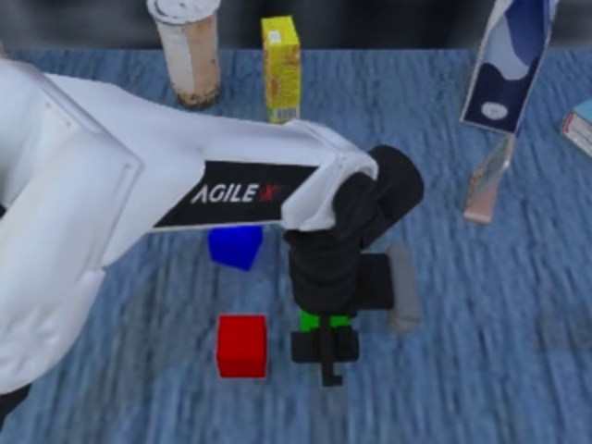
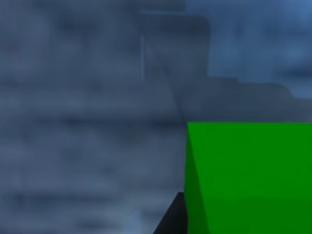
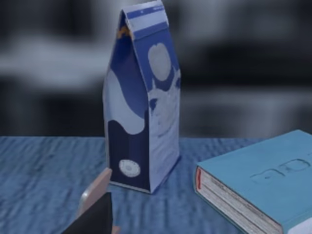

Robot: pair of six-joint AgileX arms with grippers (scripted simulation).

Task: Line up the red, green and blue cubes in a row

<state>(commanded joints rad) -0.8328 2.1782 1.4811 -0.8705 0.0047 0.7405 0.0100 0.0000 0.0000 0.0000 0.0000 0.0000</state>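
The red cube (image 1: 242, 345) sits near the table's front edge. Behind it, the blue cube (image 1: 235, 246) lies partly under my left arm. My left gripper (image 1: 326, 356) hangs just right of the red cube, shut on the green cube (image 1: 324, 321), of which only a sliver shows from above. In the left wrist view the green cube (image 2: 248, 178) fills the corner, with a black fingertip (image 2: 173, 219) pressed against its side. My right arm is parked out of the top view. One of its black fingertips (image 3: 97, 214) shows, with nothing between the fingers.
A paper cup (image 1: 188, 51) and a yellow carton (image 1: 281, 67) stand at the back. At the right are a blue milk carton (image 3: 144, 107), a pinkish flat object (image 1: 487, 180) and a teal book (image 3: 258, 190).
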